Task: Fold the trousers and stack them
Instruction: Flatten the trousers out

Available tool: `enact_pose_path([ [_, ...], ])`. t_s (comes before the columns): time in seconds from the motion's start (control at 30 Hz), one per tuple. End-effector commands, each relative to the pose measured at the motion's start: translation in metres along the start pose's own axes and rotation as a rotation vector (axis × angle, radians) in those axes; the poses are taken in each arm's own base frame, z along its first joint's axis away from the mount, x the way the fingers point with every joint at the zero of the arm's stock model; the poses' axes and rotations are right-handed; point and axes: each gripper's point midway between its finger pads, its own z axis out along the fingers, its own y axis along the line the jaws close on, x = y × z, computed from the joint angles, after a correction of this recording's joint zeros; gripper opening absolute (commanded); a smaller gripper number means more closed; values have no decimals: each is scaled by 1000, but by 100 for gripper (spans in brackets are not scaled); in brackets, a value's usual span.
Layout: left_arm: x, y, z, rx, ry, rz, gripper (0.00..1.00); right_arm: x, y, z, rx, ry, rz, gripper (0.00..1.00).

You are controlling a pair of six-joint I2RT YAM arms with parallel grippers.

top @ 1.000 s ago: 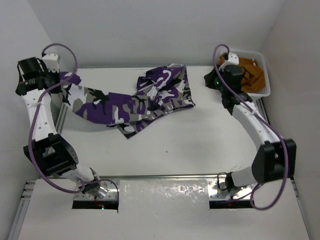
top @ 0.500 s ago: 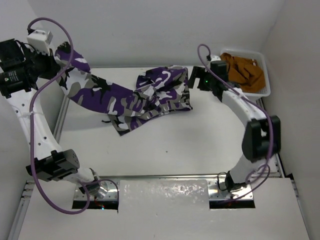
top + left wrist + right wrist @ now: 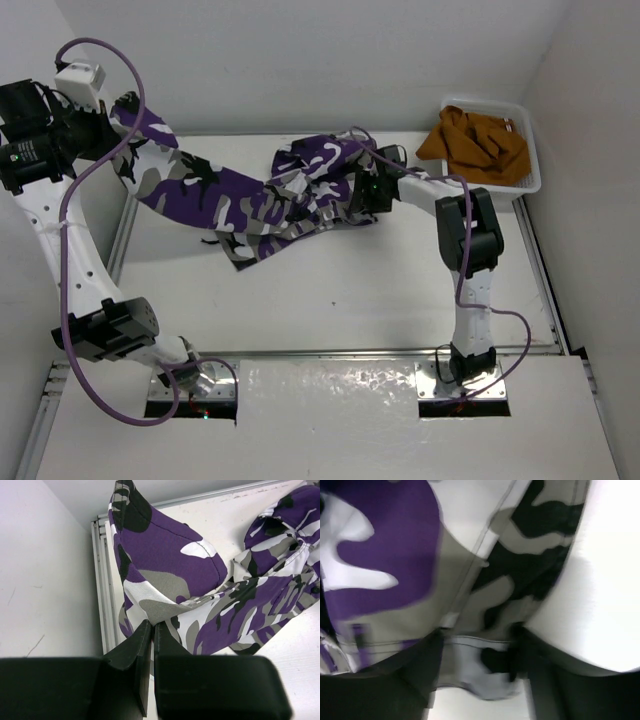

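The camouflage trousers (image 3: 270, 195) lie crumpled at the back middle of the table, with one leg stretched up to the left. My left gripper (image 3: 108, 118) holds that leg's end raised above the table's left edge. In the left wrist view the left gripper (image 3: 151, 626) is shut, pinching a fold of the trousers (image 3: 170, 555). My right gripper (image 3: 368, 190) sits at the right edge of the bundle. In the blurred right wrist view the right gripper (image 3: 477, 650) has its jaws apart, and a hem of the trousers (image 3: 420, 555) lies between them.
A white basket (image 3: 532, 172) at the back right holds an orange-brown garment (image 3: 478, 145). A metal rail (image 3: 102, 580) runs along the table's left edge, close to the wall. White walls close in on the left, back and right.
The right arm swung left from the basket to the trousers' right edge and its jaws came apart. The left arm lifted the trouser leg up and to the left.
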Motion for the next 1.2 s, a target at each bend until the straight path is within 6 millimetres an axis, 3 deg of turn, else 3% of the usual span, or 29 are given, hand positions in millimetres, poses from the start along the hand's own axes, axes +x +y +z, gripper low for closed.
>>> enact_pose_path([
  [0.0,-14,7,-4,-44,-47,20,0,23,28,-1,-136,46,50,57],
  [0.03,-14,8,-4,-52,-47,20,0,24,34,-6,-174,43,58,45],
  [0.07,-17,10,-4,-62,-56,14,0,17,40,-11,-205,6,55,19],
  [0.1,-19,13,-5,-80,-63,15,0,15,43,-22,-221,-14,46,6],
  [0.13,-21,15,-6,-91,-70,12,0,12,44,-28,-226,-27,38,0],
  [0.2,-28,20,-9,-125,-89,13,0,5,42,-42,-232,-53,16,0],
  [0.3,-38,25,-19,-170,-113,33,0,-16,40,-81,-245,-146,-6,0],
  [0.33,-44,27,-25,-187,-128,49,0,-31,45,-109,-265,-213,-21,0],
  [0.4,-49,32,-32,-226,-138,63,0,-39,38,-135,-268,-271,-21,0],
  [0.43,-55,33,-38,-244,-154,76,0,-51,43,-168,-286,-342,-38,0],
  [0.53,-66,37,-50,-287,-183,90,0,-62,36,-212,-269,-434,-79,0],
  [0.57,-73,36,-57,-297,-207,99,0,-67,40,-240,-262,-482,-123,0],
  [0.73,-104,24,-79,-286,-323,104,0,-81,54,-315,-263,-601,-215,0],
  [0.83,-129,16,-101,-290,-415,115,0,-96,72,-378,-283,-710,-275,0],
  [0.93,-141,15,-112,-307,-457,123,0,-106,76,-417,-243,-777,-337,0],
  [1.0,-137,18,-106,-306,-441,123,0,-115,66,-414,-178,-766,-345,0],
  [1.07,-117,24,-83,-288,-376,93,0,-125,56,-408,-136,-743,-356,0],
  [1.1,-98,28,-63,-268,-317,70,0,-130,49,-380,-118,-680,-346,0],
  [1.17,-75,32,-43,-250,-249,49,0,-142,45,-361,-105,-641,-350,0],
])
